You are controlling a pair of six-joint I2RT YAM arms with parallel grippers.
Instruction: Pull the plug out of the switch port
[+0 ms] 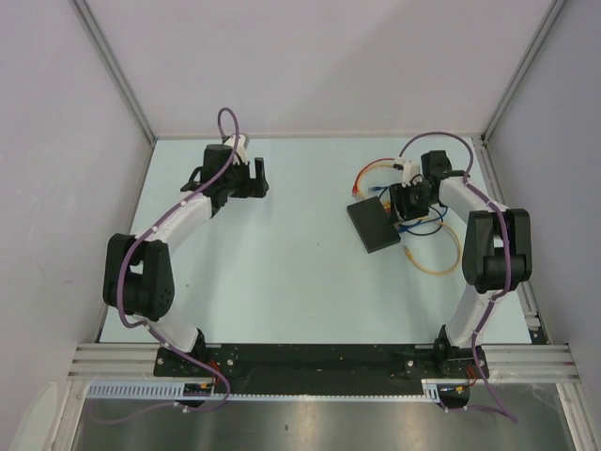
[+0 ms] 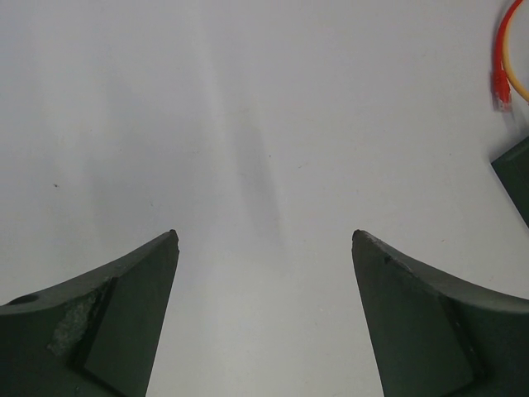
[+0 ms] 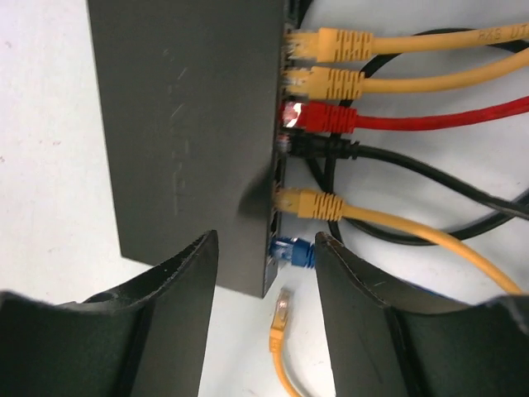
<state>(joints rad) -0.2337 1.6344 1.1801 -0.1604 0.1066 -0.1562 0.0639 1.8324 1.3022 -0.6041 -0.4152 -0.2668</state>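
Observation:
The switch (image 3: 190,124) is a flat black box; it also shows in the top view (image 1: 374,227). Along its right side sit two yellow plugs (image 3: 326,43), a red plug (image 3: 318,116), a black plug (image 3: 318,147), another yellow plug (image 3: 307,201) and a blue plug (image 3: 293,251). My right gripper (image 3: 266,238) is open, its fingers either side of the switch's near corner and the blue plug, touching neither. It shows in the top view (image 1: 410,202) at the switch's right edge. My left gripper (image 2: 264,236) (image 1: 258,178) is open and empty over bare table, far left of the switch.
A loose yellow plug (image 3: 283,310) lies on the table just below the blue plug. Yellow, red, black and blue cables loop to the right of the switch (image 1: 432,249). A loose red plug (image 2: 501,91) lies near the switch's corner (image 2: 517,178). Walls enclose the table.

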